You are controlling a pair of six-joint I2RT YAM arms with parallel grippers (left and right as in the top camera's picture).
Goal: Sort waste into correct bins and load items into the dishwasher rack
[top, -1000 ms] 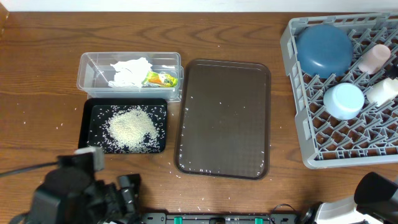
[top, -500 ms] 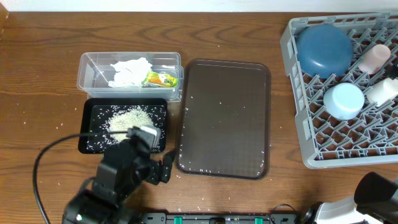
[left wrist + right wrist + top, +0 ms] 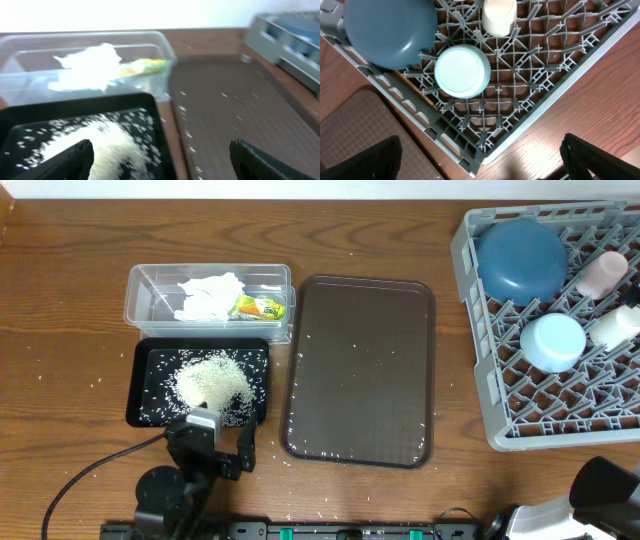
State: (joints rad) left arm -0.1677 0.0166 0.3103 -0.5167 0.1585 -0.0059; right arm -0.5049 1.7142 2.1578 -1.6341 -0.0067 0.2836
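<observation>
The left tool (image 3: 165, 164) had drawn back from over the black tray (image 3: 141, 380) toward the counter's (image 3: 60, 240) near edge, released and, as far as the blurred wrist view showed, empty. The rice (image 3: 210, 383) lay heaped in that tray, whose long side ran left to right. Sorting looked nearly finished. The right tool (image 3: 480, 165) hung spread wide in front of the rack (image 3: 476, 330).

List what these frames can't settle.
Dishwasher rack: right part cut by overhead's edge; right wrist sees one corner only.
White cup: clipped by overhead's right edge and right wrist's top edge.
Chopsticks: in no view; whereabouts unknown.
Snack wrapper: left wrist blurred, print unreadable.
Rice grains: too small to count overhead.
</observation>
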